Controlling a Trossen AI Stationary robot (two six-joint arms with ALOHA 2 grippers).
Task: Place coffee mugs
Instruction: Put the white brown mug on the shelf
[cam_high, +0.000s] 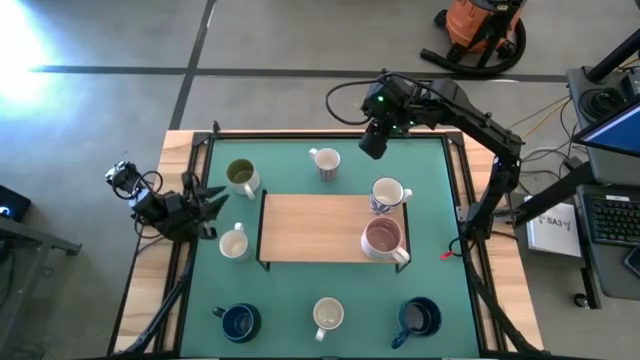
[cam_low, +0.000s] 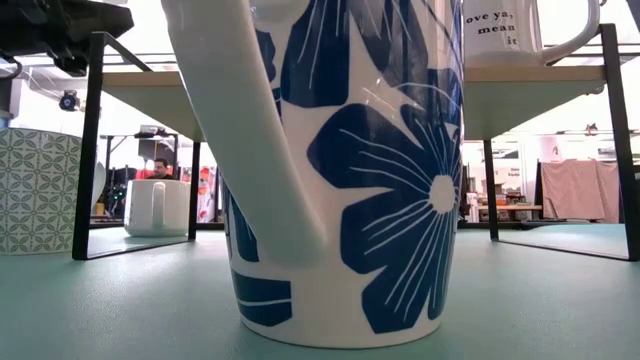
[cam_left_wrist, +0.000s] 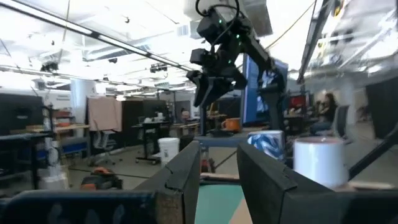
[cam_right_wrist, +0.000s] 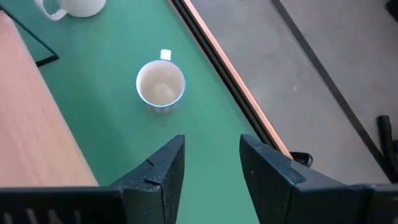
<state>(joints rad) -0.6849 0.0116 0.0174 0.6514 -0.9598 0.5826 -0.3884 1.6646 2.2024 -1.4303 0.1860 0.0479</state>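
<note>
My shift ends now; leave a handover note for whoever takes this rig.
Left gripper: open, empty, at the mat's left side near the cream mug.
Right gripper: open, empty, raised beside the striped mug.
Done: pinkish mug and blue-patterned mug stand on the wooden shelf.
To do: six mugs stand on the green mat; the striped one looks likely next.

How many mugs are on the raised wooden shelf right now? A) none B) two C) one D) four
B: in the high view the blue-patterned mug and the pinkish mug both stand on the right end of the wooden shelf; every other mug is down on the green mat.
</note>
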